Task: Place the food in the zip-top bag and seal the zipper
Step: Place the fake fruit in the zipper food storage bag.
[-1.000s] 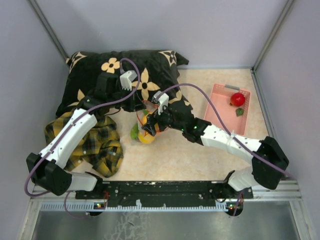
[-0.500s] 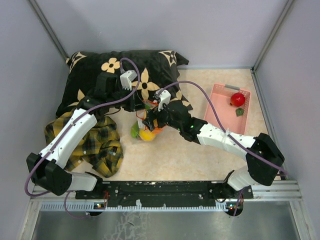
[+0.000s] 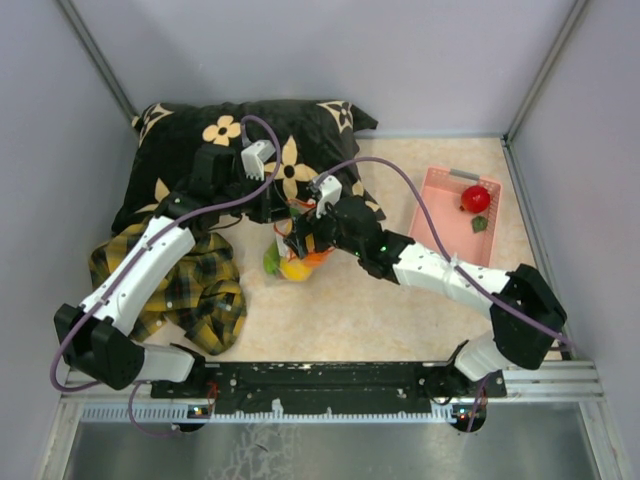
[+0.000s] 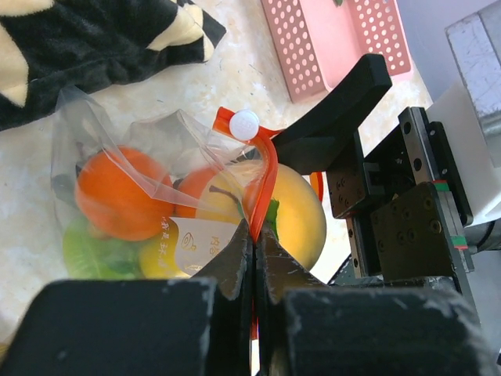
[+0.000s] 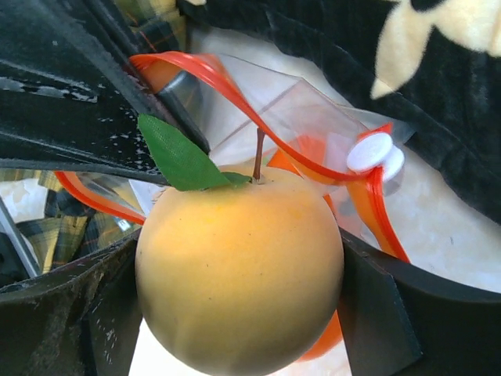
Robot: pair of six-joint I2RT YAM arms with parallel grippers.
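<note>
The zip-top bag (image 4: 92, 129) lies on the table just in front of the pillow (image 3: 190, 160), some fruit already inside. My left gripper (image 4: 254, 252) is pinched tight on the zipper (image 4: 267, 182), holding the mouth up. My right gripper (image 5: 239, 309) has its fingers spread wide and pressed against a yellow-orange fruit (image 5: 239, 258) at that mouth. My worry is the fruit: it looks nearly as wide as the opening, so it may catch the rim, drag the strip out of the left pinch, or drop outside on release. The white slider (image 4: 243, 124) could snag too. From above, both arms cover the bag; I cannot tell whether the fruit has crossed the rim.
</note>
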